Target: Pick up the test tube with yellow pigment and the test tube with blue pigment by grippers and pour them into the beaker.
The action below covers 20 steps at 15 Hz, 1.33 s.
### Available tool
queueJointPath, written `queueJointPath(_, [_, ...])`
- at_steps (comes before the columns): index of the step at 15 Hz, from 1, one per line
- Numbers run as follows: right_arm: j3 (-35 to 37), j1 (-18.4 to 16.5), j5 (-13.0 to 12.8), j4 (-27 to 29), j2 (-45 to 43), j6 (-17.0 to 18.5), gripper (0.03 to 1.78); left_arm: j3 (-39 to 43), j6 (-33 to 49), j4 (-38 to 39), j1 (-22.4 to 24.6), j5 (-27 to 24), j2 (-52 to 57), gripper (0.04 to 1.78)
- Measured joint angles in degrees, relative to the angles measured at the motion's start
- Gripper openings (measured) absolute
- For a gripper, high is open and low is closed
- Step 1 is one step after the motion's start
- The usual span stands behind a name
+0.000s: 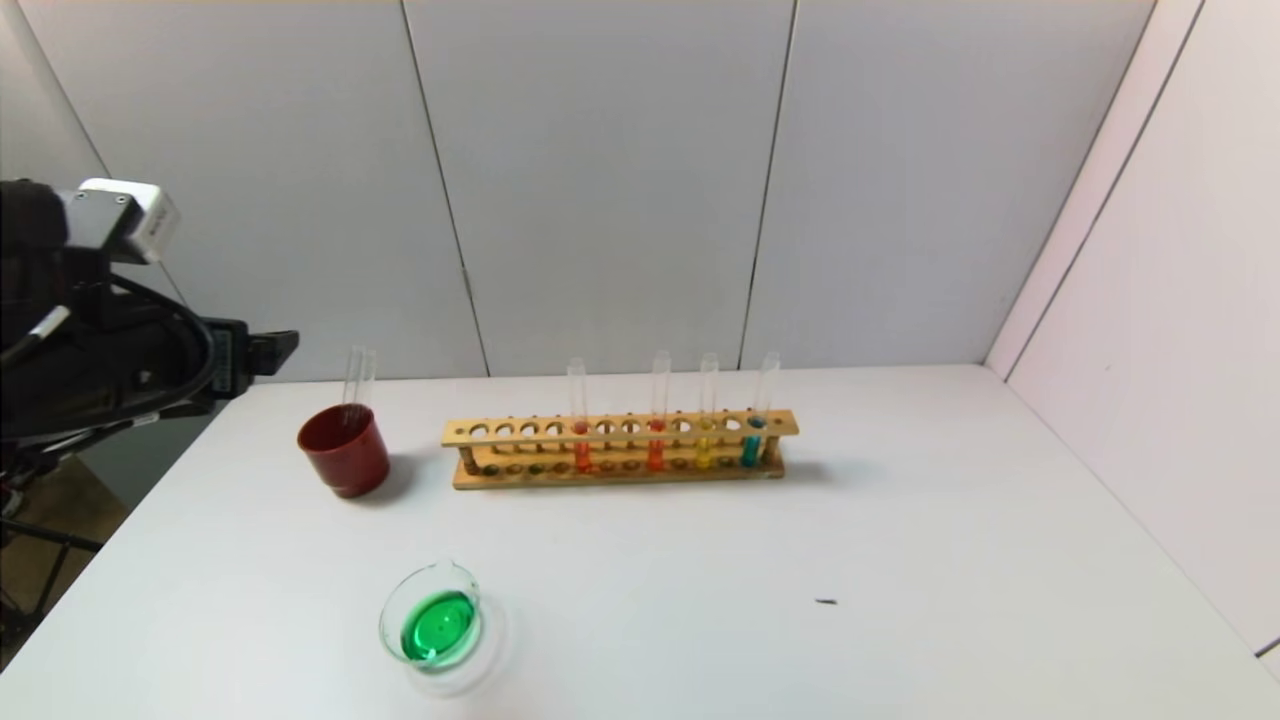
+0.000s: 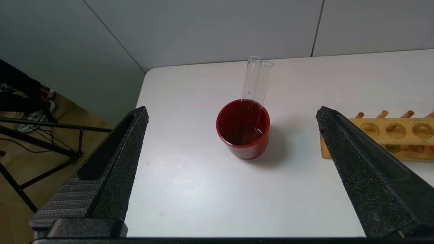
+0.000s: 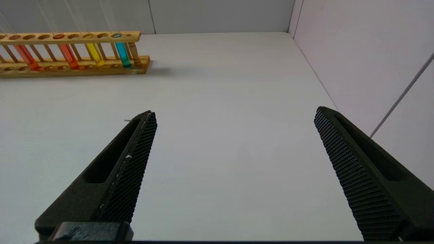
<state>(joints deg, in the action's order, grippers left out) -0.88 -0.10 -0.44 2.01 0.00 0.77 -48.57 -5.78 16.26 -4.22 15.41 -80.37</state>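
The beaker [image 1: 432, 625] stands near the table's front left and holds green liquid. A test tube with yellow pigment [image 1: 705, 450] [image 3: 95, 54] stands in the wooden rack [image 1: 620, 470]. A tube of teal-blue liquid [image 1: 752, 445] [image 3: 122, 54] is beside it at the rack's right end. Two empty clear tubes [image 2: 256, 79] lean in the dark red cup [image 1: 344, 450] [image 2: 244, 130]. My left gripper [image 1: 275, 352] [image 2: 232, 110] hangs open to the left of the cup, above the table's left edge, holding nothing. My right gripper [image 3: 234, 111] is open over bare table, out of the head view.
Two tubes of orange-red liquid [image 1: 581, 450] [image 1: 656, 450] stand in the rack's middle holes. A small dark speck [image 1: 826, 602] lies on the table [image 1: 900, 560] at the front right. Grey walls close the back, and a pale wall [image 1: 1180, 350] closes the right side.
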Motion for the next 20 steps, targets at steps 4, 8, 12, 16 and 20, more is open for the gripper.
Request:
queueJointPath(4, [0.0,0.0,0.0,0.0,0.0,0.0,1.7,4.06,0.16,-6.95,0.17,0.05,13.9,1.74])
queueJointPath(8, [0.0,0.0,0.0,-0.01,0.0,0.0,1.7,6.84,0.74,-17.6,0.26,0.0,29.09,1.74])
queueJointPath(12, [0.0,0.0,0.0,0.0,0.0,0.02,1.7,11.45,1.07,-29.07,0.34,1.16,45.62,1.74])
queueJointPath(16, [0.0,0.0,0.0,0.0,0.0,0.02,1.7,15.71,2.91,-39.39,0.95,2.01,58.38,1.74])
queueJointPath(20, [0.0,0.0,0.0,-0.01,0.0,0.0,1.7,23.03,2.89,-40.4,3.12,1.37,68.69,1.74])
